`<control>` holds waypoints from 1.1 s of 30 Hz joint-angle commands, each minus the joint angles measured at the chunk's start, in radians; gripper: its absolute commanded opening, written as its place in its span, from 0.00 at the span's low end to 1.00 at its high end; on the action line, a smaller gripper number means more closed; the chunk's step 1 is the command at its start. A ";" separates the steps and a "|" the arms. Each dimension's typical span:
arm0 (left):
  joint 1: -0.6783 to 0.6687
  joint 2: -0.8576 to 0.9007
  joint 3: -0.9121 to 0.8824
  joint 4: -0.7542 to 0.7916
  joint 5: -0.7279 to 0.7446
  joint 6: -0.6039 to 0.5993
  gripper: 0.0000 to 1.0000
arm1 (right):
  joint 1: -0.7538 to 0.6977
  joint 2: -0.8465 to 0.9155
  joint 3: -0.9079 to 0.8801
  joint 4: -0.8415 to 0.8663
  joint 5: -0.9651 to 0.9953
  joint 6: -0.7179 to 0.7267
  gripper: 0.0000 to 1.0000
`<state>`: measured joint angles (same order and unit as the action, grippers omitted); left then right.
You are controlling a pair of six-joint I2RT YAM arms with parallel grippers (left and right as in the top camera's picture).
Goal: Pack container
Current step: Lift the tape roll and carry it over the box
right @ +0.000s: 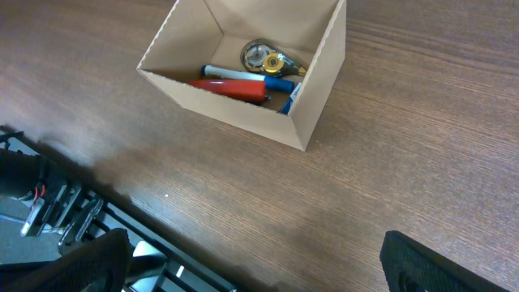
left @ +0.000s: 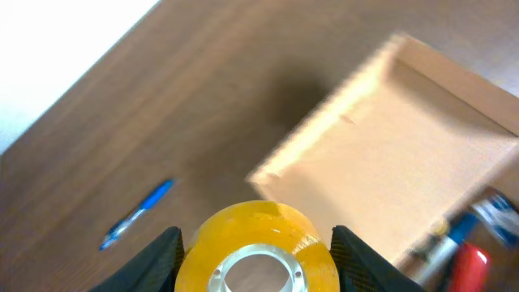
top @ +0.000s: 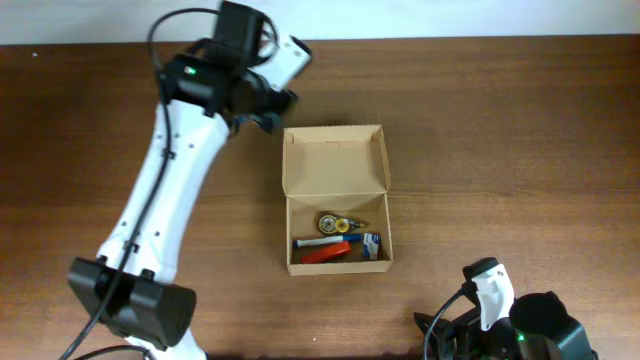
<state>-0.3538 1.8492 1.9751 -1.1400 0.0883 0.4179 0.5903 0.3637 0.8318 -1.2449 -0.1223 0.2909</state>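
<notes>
The container, a brown cardboard box [top: 336,262], stands open at the table's middle with its flap lid [top: 335,160] tipped back. Inside lie a red pen [top: 325,253], a blue pen [top: 368,240] and a round yellow tape dispenser [top: 335,222]. My left gripper [left: 258,259] is shut on a yellow tape roll [left: 268,231] and holds it above the table, just off the box's far left corner [top: 262,112]. A loose blue pen [left: 136,215] lies on the table past it. My right gripper [right: 259,272] is open and empty near the front edge, short of the box [right: 312,105].
The table's front edge and a dark metal frame [right: 97,219] lie under the right gripper. The white left arm [top: 165,190] crosses the table's left half. A pale surface [left: 57,49] borders the far edge.
</notes>
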 commanded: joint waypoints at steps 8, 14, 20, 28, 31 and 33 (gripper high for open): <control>-0.196 -0.004 -0.036 -0.042 0.005 0.053 0.39 | 0.008 0.005 -0.003 0.003 -0.005 -0.003 0.99; -0.269 -0.004 -0.188 -0.016 0.061 0.070 0.38 | 0.008 0.005 -0.003 0.003 -0.005 -0.003 0.99; -0.317 -0.004 -0.269 -0.015 0.093 0.074 0.38 | 0.008 0.005 -0.003 0.003 -0.005 -0.003 0.99; -0.397 -0.004 -0.352 -0.016 0.092 0.123 0.38 | 0.008 0.005 -0.003 0.003 -0.005 -0.003 0.99; -0.397 -0.004 -0.357 -0.019 0.092 0.147 0.38 | 0.008 0.005 -0.003 0.003 -0.005 -0.003 0.99; -0.397 -0.004 -0.362 -0.011 0.095 0.153 0.38 | 0.008 0.005 -0.003 0.003 -0.005 -0.003 0.99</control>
<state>-0.7570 1.8515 1.6222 -1.1576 0.1619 0.5350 0.5903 0.3637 0.8318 -1.2453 -0.1223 0.2913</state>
